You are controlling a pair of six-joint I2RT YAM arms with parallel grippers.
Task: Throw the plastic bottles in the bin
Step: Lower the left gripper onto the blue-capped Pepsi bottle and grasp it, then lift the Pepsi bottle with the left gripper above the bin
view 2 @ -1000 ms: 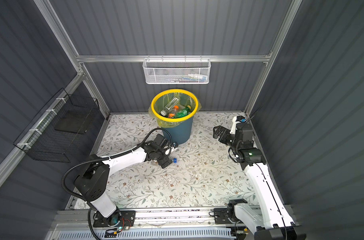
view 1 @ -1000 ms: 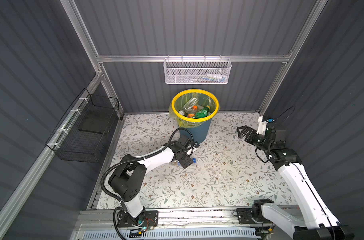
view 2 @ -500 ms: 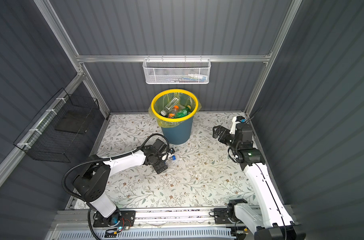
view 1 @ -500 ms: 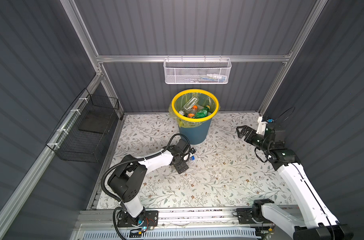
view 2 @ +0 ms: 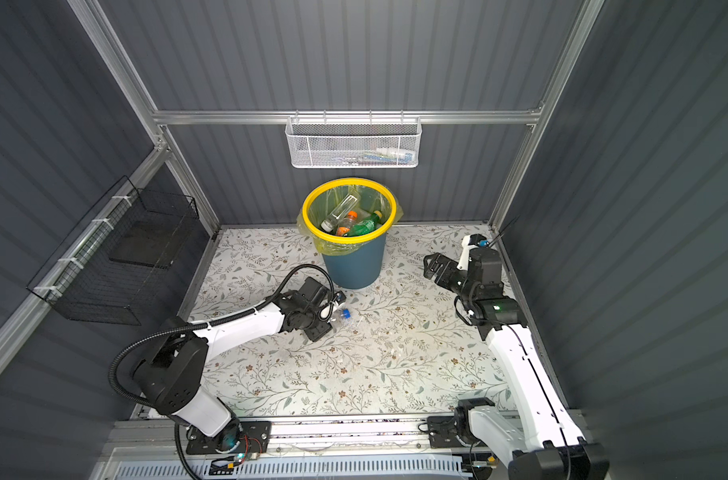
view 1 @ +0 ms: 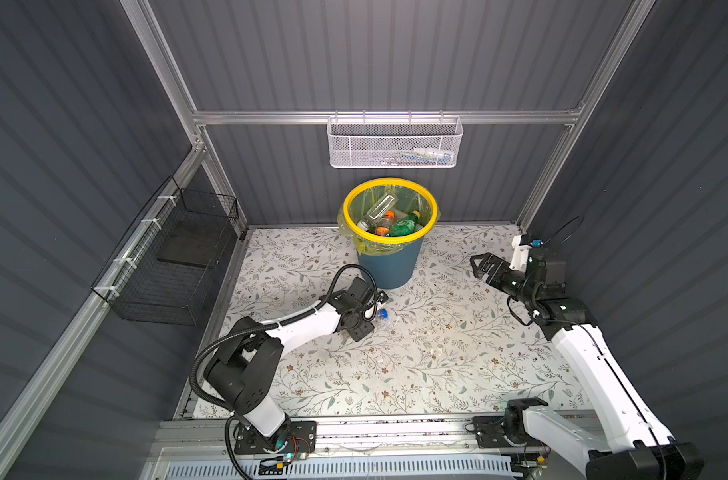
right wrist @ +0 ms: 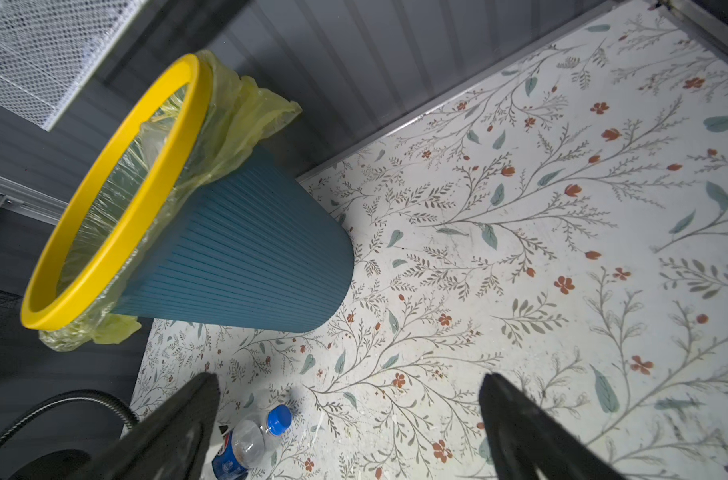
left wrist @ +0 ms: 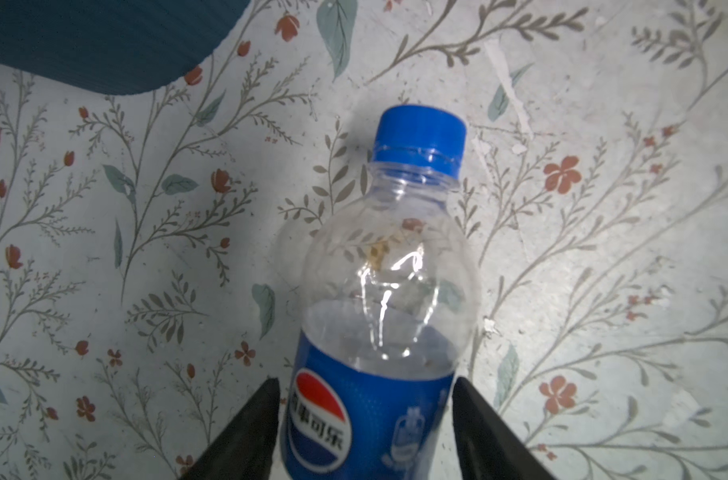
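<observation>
A clear plastic bottle (left wrist: 378, 291) with a blue cap and blue cola label lies on the floral floor, just in front of the bin (view 1: 389, 266). My left gripper (left wrist: 366, 386) straddles its label, one black finger pressed against each side, shut on it. In both top views the same bottle (view 1: 381, 314) (view 2: 344, 314) pokes out of the left gripper (view 1: 372, 315). The bin, dark blue with a yellow rim and liner, holds several bottles (view 1: 401, 227). My right gripper (view 1: 478, 264) hovers open and empty to the right of the bin (right wrist: 237, 249).
A white mesh basket (view 1: 395, 145) hangs on the back wall above the bin. A black wire basket (view 1: 171, 266) hangs on the left wall. Grey corrugated walls close in three sides, and the arm bases stand on the front rail.
The left gripper has shifted a little to the left with the bottle. The right arm has moved slightly to the left.
</observation>
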